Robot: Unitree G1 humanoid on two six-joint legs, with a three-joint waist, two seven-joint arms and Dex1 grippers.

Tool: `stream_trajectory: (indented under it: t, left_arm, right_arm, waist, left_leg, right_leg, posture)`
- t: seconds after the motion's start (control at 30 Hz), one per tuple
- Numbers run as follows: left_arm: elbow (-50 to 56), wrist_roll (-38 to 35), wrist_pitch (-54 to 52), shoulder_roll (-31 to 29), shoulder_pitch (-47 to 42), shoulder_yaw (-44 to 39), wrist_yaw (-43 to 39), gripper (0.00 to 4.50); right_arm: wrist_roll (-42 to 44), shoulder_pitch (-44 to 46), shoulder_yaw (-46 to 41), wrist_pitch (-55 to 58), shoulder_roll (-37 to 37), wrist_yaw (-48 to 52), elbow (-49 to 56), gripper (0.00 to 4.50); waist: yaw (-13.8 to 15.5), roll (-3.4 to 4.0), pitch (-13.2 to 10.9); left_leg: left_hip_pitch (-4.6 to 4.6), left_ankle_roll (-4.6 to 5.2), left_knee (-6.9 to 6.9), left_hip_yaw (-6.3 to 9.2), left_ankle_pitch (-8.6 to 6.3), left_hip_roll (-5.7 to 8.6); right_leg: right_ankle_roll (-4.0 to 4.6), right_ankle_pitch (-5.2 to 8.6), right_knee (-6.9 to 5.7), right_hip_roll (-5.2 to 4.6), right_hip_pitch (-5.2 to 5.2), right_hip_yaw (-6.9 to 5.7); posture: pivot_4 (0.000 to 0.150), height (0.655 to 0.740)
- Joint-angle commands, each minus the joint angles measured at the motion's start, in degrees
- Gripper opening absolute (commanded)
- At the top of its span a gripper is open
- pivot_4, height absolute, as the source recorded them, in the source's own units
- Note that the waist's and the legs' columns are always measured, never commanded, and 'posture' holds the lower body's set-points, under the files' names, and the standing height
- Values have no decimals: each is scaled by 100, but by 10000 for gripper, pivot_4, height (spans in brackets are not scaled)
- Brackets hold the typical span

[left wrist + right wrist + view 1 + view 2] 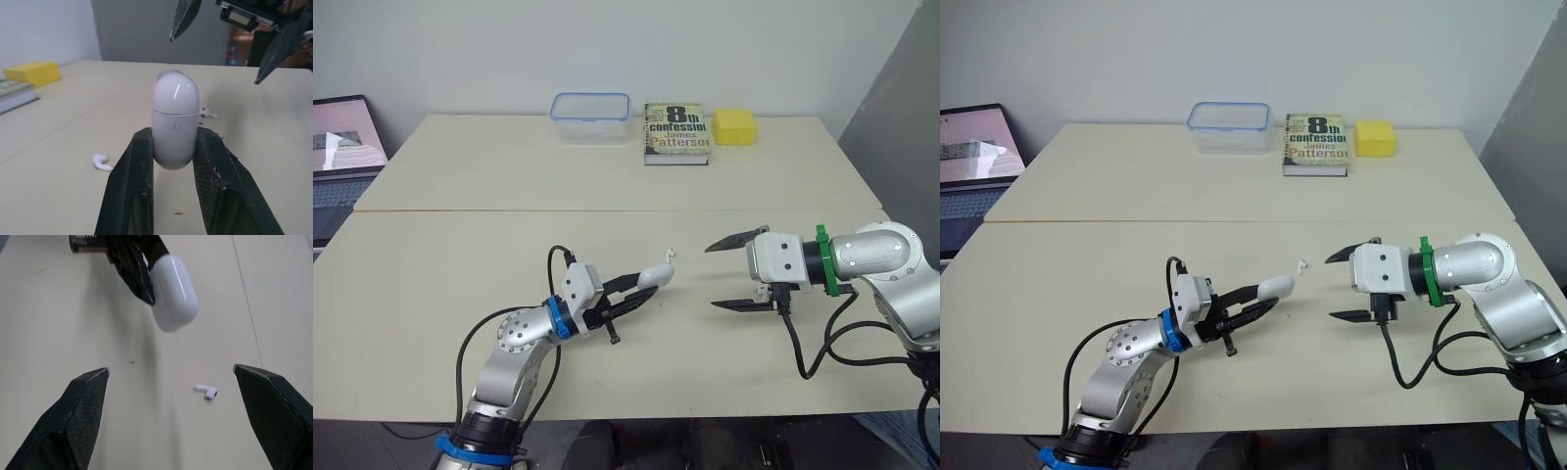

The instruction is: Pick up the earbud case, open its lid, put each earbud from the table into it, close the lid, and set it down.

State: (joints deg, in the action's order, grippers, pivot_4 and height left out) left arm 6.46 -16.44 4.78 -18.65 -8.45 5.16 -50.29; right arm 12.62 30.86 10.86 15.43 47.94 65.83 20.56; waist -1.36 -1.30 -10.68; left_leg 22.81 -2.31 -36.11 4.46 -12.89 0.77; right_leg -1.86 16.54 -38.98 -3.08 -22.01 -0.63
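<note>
Both fingers of the left gripper (pixel 644 291) clamped the earbud case (pixel 656 276), lid (pixel 175 93) shut — opening seemed the step in hand; the right gripper (pixel 710 277), spread wide opposite, needed that lid's edge.

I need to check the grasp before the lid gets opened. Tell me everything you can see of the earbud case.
The earbud case is a white, glossy, pill-shaped shell, seemingly hard plastic. A thin seam divides the domed lid from the body, and the lid is shut. The left gripper pinches the body's lower half between both black fingers, lid end pointing away from the wrist. It appears lifted off the table; nothing else touches it.
</note>
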Motion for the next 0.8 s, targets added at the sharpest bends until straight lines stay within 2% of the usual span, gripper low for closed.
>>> stream_trajectory:
  t: [0.03, 0.27, 0.6, 0.7, 0.8]
  left_arm:
    - [48, 235, 574, 168, 26, -109, 416, 7393]
    - [247, 332, 706, 306, 210, 62, 736, 7393]
    - [266, 269, 708, 303, 220, 169, 802, 7393]
    - [397, 9, 391, 238, 214, 240, 637, 7393]
    - [646, -548, -524, 3, 20, 249, 358, 7393]
  right_arm:
    - [-87, 370, 45, -138, -347, -267, 79, 42630]
    - [-681, 928, 465, -464, -918, -457, -569, 42630]
    - [-1043, 1332, 711, -502, -1127, -325, -1033, 42630]
    - [-982, 1332, 674, -399, -1107, -256, -990, 42630]
    - [-710, 1215, 466, -115, -837, -11, -751, 42630]
  waist:
    - [-7, 0, 0]
    - [-9, 0, 0]
    - [-10, 1, 1]
    - [-11, 1, 1]
    - [-10, 1, 0]
  left_leg:
    - [0, 0, 0, -1, 0, 0]
    - [2, 0, 1, 1, 0, 2]
    - [1, 0, 1, 1, 0, 2]
    - [1, 0, 1, 1, 0, 2]
    - [2, 0, 1, 3, 0, 2]
  right_leg:
    - [0, 0, 0, 0, 0, 1]
    - [0, 0, 1, 0, 0, -1]
    - [1, -1, 0, 0, -1, -2]
    - [1, -1, 0, 0, -1, -1]
    - [1, -1, 0, 0, -1, -2]
  posture:
    - [1500, 7387]
    - [1500, 7387]
    - [1500, 7387]
    - [1500, 7387]
    - [1500, 7387]
